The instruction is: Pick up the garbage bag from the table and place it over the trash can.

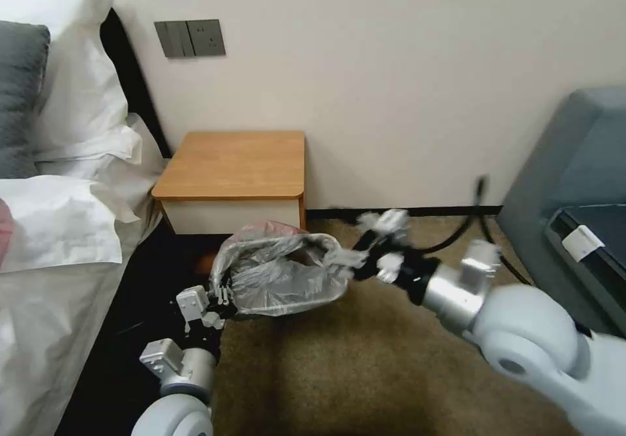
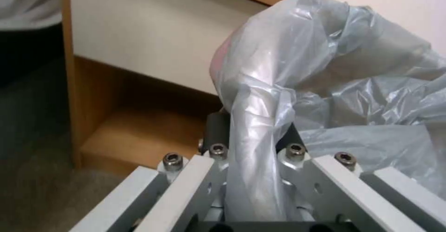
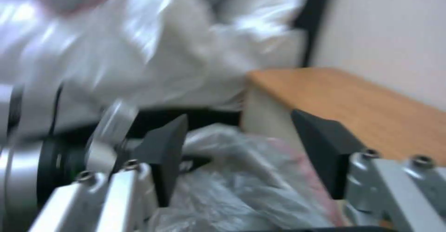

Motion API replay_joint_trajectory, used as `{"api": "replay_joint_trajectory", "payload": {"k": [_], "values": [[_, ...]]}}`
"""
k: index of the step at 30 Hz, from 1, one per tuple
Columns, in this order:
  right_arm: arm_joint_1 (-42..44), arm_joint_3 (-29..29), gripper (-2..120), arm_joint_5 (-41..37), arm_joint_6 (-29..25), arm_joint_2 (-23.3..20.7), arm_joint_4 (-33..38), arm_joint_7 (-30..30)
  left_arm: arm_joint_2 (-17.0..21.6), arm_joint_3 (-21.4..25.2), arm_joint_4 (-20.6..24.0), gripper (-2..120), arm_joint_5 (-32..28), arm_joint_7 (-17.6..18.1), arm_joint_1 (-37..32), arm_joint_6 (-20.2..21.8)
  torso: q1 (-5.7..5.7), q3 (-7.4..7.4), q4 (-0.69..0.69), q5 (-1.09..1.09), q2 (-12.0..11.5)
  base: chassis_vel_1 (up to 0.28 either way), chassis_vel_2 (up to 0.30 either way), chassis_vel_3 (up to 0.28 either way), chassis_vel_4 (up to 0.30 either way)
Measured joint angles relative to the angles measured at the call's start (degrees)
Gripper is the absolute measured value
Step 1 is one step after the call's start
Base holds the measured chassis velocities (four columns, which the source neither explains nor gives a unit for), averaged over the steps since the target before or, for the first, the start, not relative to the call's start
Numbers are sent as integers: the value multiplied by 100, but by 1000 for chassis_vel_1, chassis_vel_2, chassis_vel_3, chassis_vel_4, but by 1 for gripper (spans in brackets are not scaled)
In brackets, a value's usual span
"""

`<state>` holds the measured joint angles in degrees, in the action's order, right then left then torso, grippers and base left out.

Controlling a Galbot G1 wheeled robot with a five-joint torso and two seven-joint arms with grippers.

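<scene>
Left gripper [image 1: 225, 296] is pinching the garbage bag [image 1: 283, 273] at its left edge, jaws clamped on a bunched fold. Bag is draped over the trash can's rim just in front of the table [image 1: 235, 162], off its top. Right gripper [image 1: 365, 257] is sitting at the bag's right edge, jaws spread, not gripping. Trash can under the bag, mostly hidden. Advice: regrip right, keep tension even, lower level. Table front is crowding behind; open carpet [image 1: 365, 371] toward the robot.

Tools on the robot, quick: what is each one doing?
Left tool: shut on the garbage bag.
Right tool: open, beside the bag.
</scene>
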<state>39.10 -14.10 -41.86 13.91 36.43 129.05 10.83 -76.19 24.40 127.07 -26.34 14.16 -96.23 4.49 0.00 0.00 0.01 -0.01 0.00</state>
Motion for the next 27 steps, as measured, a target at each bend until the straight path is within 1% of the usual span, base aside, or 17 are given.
{"api": "replay_joint_trajectory", "payload": {"k": [1,3,4,6,7,9,11,12,13,15,16,18,20,21,23,27], "values": [[0,0,61,0,0,0,0,0,0,0,0,7,0,0,0,0,0,0,0,0,0,0,0,0,0],[-771,-768,51,590,6,293,-527,663,-11,5,10,7,204,-91,-42,-35,0,0,1,2,0,0,0,0,0],[-771,-768,51,590,6,293,-527,663,-11,5,10,7,204,-91,-42,-35,0,0,1,2,0,0,0,0,0],[-1353,-1423,39,1104,19,613,-970,1113,-18,50,90,7,332,-164,-91,-54,0,0,1,2,0,0,0,0,0],[-1353,-1423,39,1104,19,613,-970,1113,-18,50,90,7,332,-164,-91,-54,0,0,1,2,0,0,0,0,0],[-1629,-1765,31,1454,42,816,-1191,1279,-25,99,130,7,399,-209,-120,-88,0,0,0,-1,0,0,0,0,0],[-1800,-1989,21,1863,50,1054,-1452,1290,-40,136,154,7,447,-245,-141,-121,0,0,-2,-1,0,0,0,0,0],[-1800,-1989,21,1863,50,1054,-1452,1290,-40,136,154,7,447,-245,-141,-121,0,0,-2,-1,0,0,0,0,0],[-1851,-2047,18,2062,52,1180,-1580,1287,-52,142,159,7,475,-263,-145,-137,0,0,-1,1,0,0,0,0,0],[-1884,-2078,9,2199,53,1264,-1666,1283,-64,147,161,7,497,-277,-150,-152,0,0,-2,0,0,0,0,0,0],[-1884,-2078,9,2199,53,1264,-1666,1283,-64,147,161,7,497,-277,-150,-152,0,0,-2,0,0,0,0,0,0],[-1959,-2144,0,2513,54,1475,-1880,1251,-97,146,161,7,564,-321,-159,-191,0,0,-1,0,0,0,0,0,0],[-2041,-2307,0,2777,159,1673,-2110,1072,-163,114,155,7,648,-361,-168,-252,0,0,-1,0,0,0,0,0,0],[-2041,-2307,0,2777,159,1673,-2110,1072,-163,114,155,7,648,-361,-168,-252,0,0,-1,0,0,0,0,0,0],[-2054,-2456,0,2907,403,1735,-2285,824,-223,96,145,7,720,-406,-171,-312,0,0,-2,0,0,0,0,0,0],[-2006,-2532,0,2918,626,1762,-2411,497,-274,79,145,7,749,-440,-176,-339,0,0,-2,1,0,0,0,0,0]]}}
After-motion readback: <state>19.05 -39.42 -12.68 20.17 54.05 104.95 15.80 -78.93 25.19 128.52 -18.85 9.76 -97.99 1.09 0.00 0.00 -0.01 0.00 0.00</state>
